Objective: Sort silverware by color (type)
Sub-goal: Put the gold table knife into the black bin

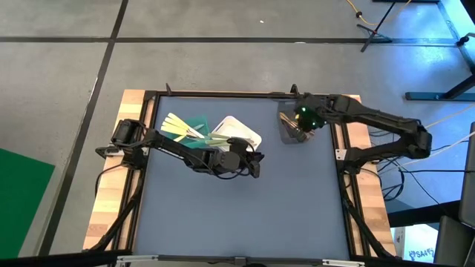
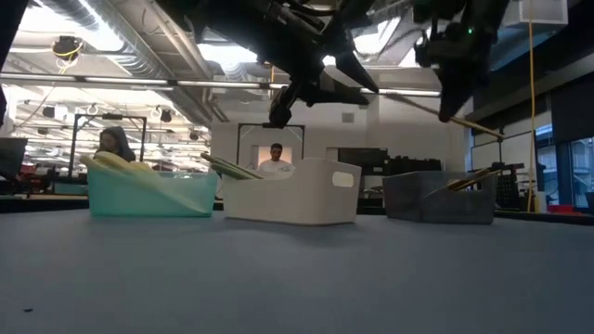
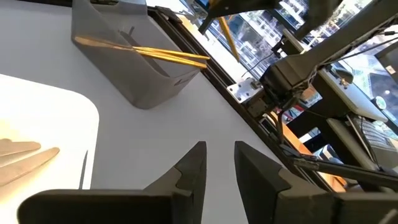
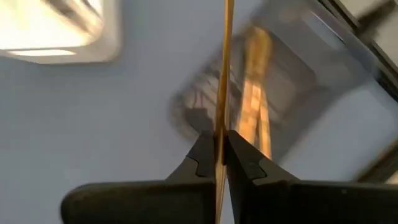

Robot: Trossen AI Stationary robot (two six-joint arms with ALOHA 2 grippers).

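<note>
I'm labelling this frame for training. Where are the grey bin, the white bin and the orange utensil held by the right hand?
grey bin (image 2: 436, 209): low view, on its front wall.
white bin (image 2: 297, 195): low view, on its front wall.
orange utensil (image 4: 226, 74): right wrist view, on its shaft above the hand's fingers.

Bright overhead lab lights, arms backlit, right wrist pic prob. motion-blurred
</note>
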